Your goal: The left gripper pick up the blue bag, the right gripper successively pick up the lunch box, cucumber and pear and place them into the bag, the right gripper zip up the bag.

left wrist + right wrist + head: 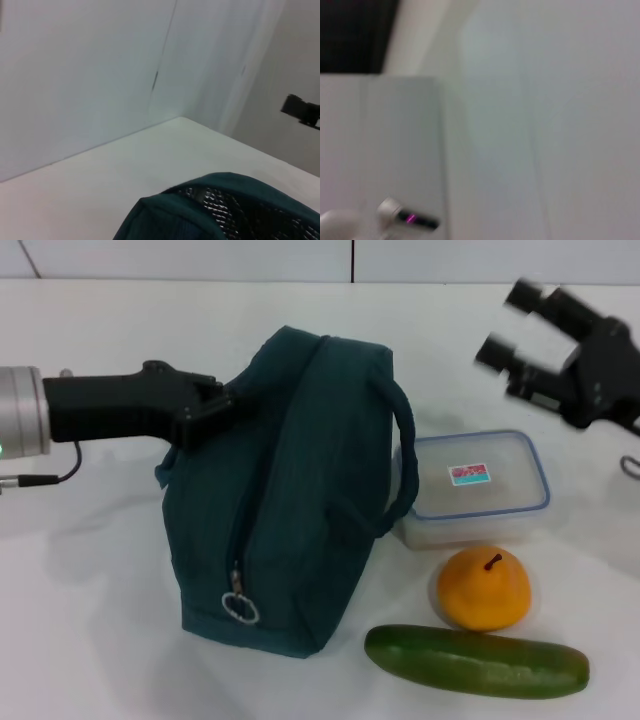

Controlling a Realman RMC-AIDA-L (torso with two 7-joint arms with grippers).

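The blue bag (290,490) stands upright on the white table, left of the other items, with its zipper pull (240,606) hanging low on the front. My left gripper (212,408) comes in from the left and is closing on the bag's upper left edge. The left wrist view shows the bag's rim and mesh lining (225,210). The clear lunch box (478,485) with a blue-rimmed lid lies right of the bag. In front of it sit the orange-yellow pear (484,588) and the green cucumber (476,661). My right gripper (508,325) hangs open above and behind the lunch box, holding nothing.
A dark carry handle (402,440) arches off the bag's right side toward the lunch box. The white wall (200,258) runs along the table's far edge. Bare tabletop (90,570) lies left of and in front of the bag.
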